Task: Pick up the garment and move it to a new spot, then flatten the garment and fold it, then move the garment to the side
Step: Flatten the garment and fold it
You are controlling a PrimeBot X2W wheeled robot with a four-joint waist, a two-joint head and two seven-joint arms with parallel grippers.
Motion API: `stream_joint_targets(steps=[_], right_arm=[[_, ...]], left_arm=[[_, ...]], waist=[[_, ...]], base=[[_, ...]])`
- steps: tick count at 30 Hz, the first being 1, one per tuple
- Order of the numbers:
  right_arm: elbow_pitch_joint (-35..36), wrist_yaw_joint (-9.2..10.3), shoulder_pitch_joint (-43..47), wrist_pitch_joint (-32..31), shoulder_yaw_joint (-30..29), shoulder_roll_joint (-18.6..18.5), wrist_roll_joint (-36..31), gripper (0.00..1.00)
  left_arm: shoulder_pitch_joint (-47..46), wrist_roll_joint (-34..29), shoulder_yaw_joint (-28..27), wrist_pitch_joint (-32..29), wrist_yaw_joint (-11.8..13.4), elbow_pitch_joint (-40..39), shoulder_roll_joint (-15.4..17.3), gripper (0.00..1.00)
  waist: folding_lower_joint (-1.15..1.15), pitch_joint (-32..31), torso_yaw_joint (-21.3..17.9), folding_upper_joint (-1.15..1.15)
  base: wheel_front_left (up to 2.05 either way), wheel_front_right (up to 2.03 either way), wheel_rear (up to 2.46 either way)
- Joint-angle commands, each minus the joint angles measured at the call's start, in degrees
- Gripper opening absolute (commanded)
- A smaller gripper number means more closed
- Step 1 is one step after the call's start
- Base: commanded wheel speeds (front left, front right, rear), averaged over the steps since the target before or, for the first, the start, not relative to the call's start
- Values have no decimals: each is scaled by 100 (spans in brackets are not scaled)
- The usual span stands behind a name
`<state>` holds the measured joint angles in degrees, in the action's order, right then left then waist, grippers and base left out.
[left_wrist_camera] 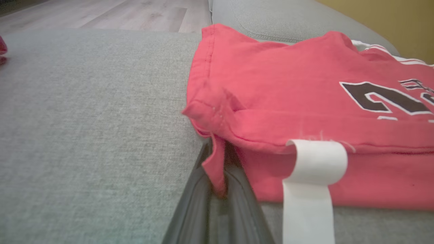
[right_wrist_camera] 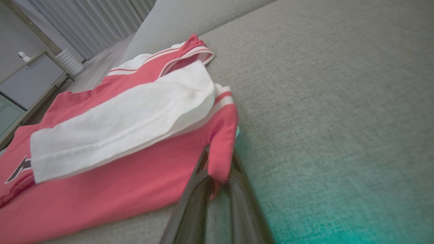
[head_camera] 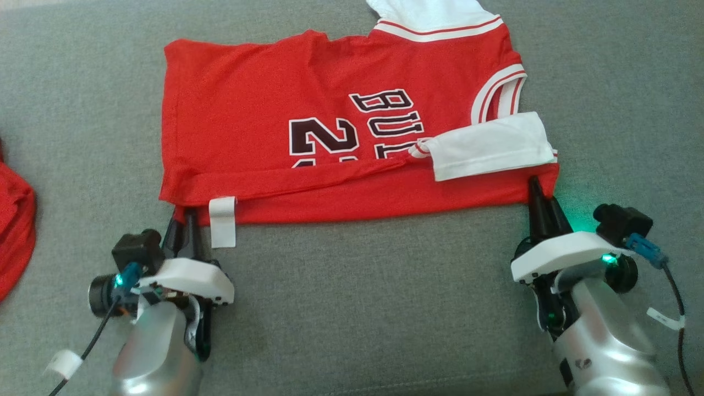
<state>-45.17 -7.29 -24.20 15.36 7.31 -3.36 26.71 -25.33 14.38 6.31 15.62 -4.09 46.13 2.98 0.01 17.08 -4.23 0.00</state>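
At lower left and lower right of the head view, the left tool [head_camera: 184,217] and right tool [head_camera: 542,193] each clamp a near corner of the red-and-white fabric basketball jersey [head_camera: 264,121]. It stretches left to right across the grey upholstered sofa cushion [head_camera: 352,308] just beyond them, so the fold likely goes toward the top of the frame.

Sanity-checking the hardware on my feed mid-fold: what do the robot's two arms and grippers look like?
Each arm is a glossy silver forearm ending in a white plastic housing. The left gripper and right gripper each have two long, dark, tapered fingers. A boxy black wrist camera sits beside each, with a teal connector, black cable and white tag. A green light glows on the right.
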Motion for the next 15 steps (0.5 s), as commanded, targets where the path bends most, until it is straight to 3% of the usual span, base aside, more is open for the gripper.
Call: stream_joint_targets(steps=[1,8,15], right_arm=[[135,-20,-5,-37,102,48,117,0],[313,-20,-470,-37,116,48,411,0],[-12,-20,-874,-37,-18,48,619,0]], left_arm=[[94,74,14,-62,-57,-116,-10,0],[-196,56,-282,-62,-89,-904,-10,0],[-385,24,-545,-62,-82,-496,11,0]], waist=[[-1,-17,12,0],[-1,-349,78,0],[-1,-877,47,0]], base=[[0,0,0],[0,0,0],[0,0,0]])
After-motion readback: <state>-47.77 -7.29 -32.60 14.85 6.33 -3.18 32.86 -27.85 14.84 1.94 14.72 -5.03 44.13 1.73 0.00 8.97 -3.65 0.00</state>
